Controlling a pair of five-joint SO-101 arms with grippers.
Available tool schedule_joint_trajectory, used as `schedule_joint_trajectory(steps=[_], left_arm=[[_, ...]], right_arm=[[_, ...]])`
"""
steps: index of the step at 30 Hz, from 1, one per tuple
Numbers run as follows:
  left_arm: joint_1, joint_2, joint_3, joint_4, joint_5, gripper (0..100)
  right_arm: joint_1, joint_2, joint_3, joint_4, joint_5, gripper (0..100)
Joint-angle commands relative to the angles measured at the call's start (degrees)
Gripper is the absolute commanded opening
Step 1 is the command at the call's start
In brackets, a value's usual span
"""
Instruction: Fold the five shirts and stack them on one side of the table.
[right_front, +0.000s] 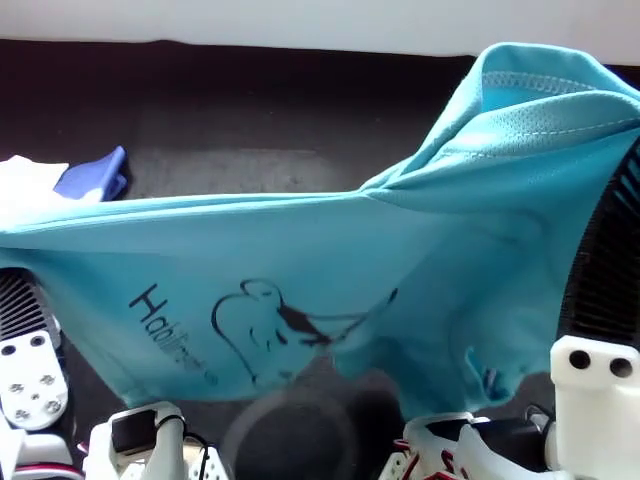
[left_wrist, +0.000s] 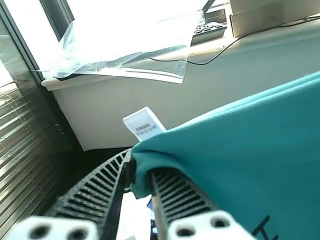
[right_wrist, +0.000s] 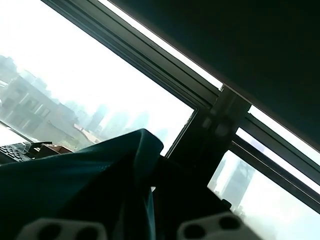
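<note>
A turquoise shirt (right_front: 330, 270) with a dark printed drawing hangs stretched in the air above the dark table (right_front: 250, 110). In the left wrist view my left gripper (left_wrist: 136, 172) is shut on the turquoise shirt (left_wrist: 240, 150) at a hem, next to a white label (left_wrist: 144, 124). My right gripper (right_wrist: 150, 197) is shut on a bunched fold of the turquoise shirt (right_wrist: 75, 175). In the high view the left gripper (right_front: 20, 300) holds the shirt's low left end and the right gripper (right_front: 605, 260) holds the raised right end near the collar.
A blue garment (right_front: 95, 175) and a white garment (right_front: 25, 185) lie on the table at the far left, partly behind the held shirt. The arm bases (right_front: 150, 440) stand along the near edge. A pale wall (right_front: 300, 20) runs behind the table.
</note>
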Motion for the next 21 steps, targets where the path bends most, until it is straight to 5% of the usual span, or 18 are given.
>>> schedule_joint_trajectory(steps=[1,12,21], left_arm=[[0.1,0.7,-0.7,0.2,0.0,1],[0.2,1.4,5.2,-0.9,0.0,1],[0.5,1.4,33.9,-18.4,-4.3,1]], right_arm=[[0.7,-1.3,-1.5,-1.5,1.0,0.6],[0.5,-0.9,-0.9,6.3,0.6,0.6],[0.5,18.1,-1.0,6.5,0.6,0.6]])
